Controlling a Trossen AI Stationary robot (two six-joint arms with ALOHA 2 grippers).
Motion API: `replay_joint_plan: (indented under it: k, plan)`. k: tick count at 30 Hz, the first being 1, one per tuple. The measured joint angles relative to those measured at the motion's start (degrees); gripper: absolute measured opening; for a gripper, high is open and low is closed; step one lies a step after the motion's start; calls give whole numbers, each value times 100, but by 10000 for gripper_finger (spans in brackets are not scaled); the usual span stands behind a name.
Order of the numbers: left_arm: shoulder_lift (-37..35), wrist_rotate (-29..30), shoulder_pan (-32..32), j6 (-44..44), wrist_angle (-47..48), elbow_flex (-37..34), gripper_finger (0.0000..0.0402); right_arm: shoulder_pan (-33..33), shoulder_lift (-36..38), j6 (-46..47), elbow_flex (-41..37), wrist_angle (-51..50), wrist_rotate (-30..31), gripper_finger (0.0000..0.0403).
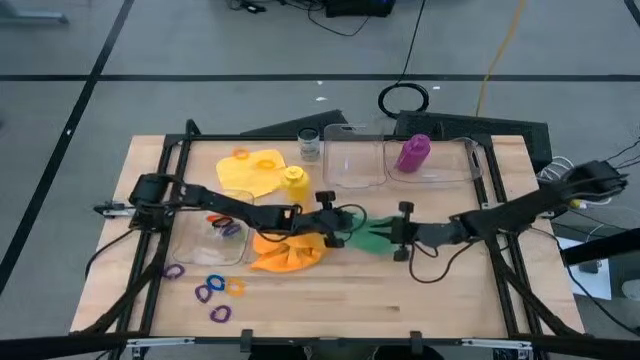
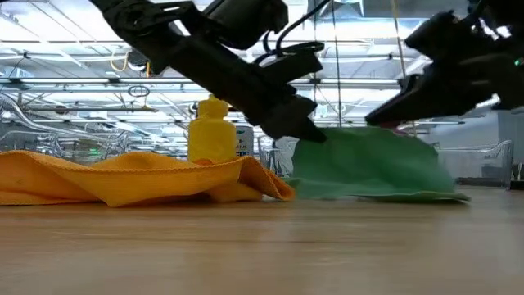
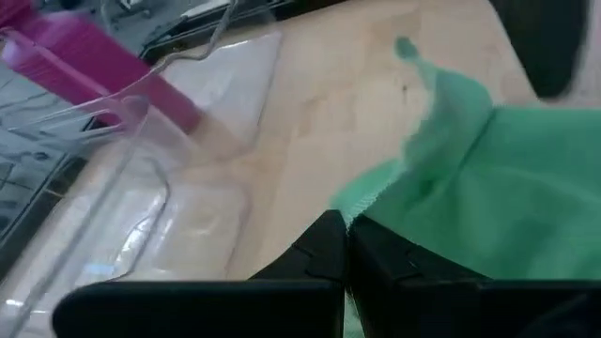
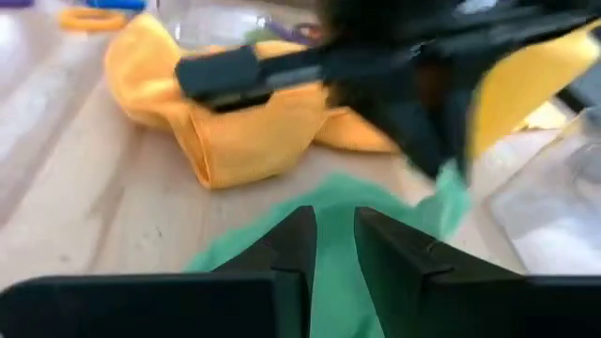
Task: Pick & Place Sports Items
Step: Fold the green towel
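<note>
Left gripper [image 1: 338, 226] pinched onto green cloth [image 1: 372, 236], right gripper open over it, at worktop centre, beside orange cloth [image 1: 285, 252]. Purple bottle [image 1: 413, 153] inside clear box [image 1: 450, 168] near far edge.

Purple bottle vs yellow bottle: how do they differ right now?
The small purple plastic bottle sits inside a clear plastic box at the table's back right; the small yellow plastic bottle stands on the bare wooden table, nearer the centre, beside the yellow cloth. Both are untouched by either hand.
</note>
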State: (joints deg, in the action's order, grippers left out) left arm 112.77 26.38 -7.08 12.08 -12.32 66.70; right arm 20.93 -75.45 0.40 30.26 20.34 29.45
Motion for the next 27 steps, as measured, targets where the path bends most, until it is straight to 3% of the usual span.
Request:
replay_joint_plan:
  k: [5, 13, 24, 27]
  plan:
    - [243, 168, -238, 131, -23, 0, 0, 157, 361, -1, 0, -360, 610, 47]
    - [391, 451, -709, 344, -47, 0, 0, 324, 486, 51, 0, -793, 1107, 47]
    - [375, 666, -1171, 842, 3, 0, 0, 104, 488, 406, 0, -1671, 1078, 47]
    - [373, 661, -1175, 803, 6, 0, 0, 88, 488, 508, 0, -1762, 678, 47]
